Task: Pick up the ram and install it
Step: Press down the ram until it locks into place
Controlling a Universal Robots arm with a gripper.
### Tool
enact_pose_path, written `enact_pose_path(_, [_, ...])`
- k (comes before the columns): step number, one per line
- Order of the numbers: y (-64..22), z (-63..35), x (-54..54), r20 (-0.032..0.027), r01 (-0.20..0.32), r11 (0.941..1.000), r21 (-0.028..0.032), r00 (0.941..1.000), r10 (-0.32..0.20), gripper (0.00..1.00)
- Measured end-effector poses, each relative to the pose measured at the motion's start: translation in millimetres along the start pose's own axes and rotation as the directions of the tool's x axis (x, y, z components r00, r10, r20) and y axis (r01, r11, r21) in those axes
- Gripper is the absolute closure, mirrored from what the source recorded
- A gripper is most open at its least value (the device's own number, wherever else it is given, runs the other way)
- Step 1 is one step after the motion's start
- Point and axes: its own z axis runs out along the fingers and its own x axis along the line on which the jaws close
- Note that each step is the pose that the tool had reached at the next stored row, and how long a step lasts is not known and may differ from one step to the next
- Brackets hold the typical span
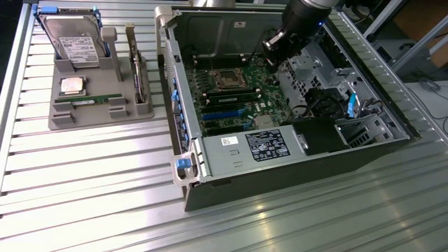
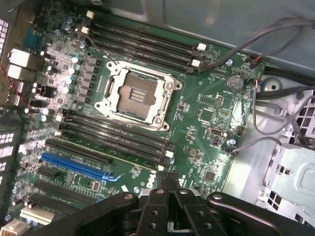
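I see the arm reaching into the open computer case [image 1: 210, 173] that lies on the slatted worktop [image 1: 91, 178]. My end effector [image 2: 169, 187] hangs above the green motherboard [image 2: 206, 132], its two black fingers [image 2: 158, 194] closed together with nothing between them, just over the lower bank of memory slots [image 2: 118, 140] beside the empty processor socket [image 2: 138, 96]. The ram [image 1: 89, 98] lies flat in the grey parts tray [image 1: 98, 122] at the exterior view's left, well apart from the case, just below the square silver processor [image 1: 73, 84]. A hard drive [image 1: 75, 39] stands in the same tray behind them.
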Motion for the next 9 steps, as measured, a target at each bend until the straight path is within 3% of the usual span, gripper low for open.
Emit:
enact_pose_path(5, [0.0, 0.6, 0.0, 0.0014, -0.076, 0.9971, -0.0049, 0.9971, 0.076, 0.89])
enact_pose_path(9, [0.0, 1.1, 0.0, 0.0022, -0.144, 0.9896, -0.0093, 0.9896, 0.144, 0.89])
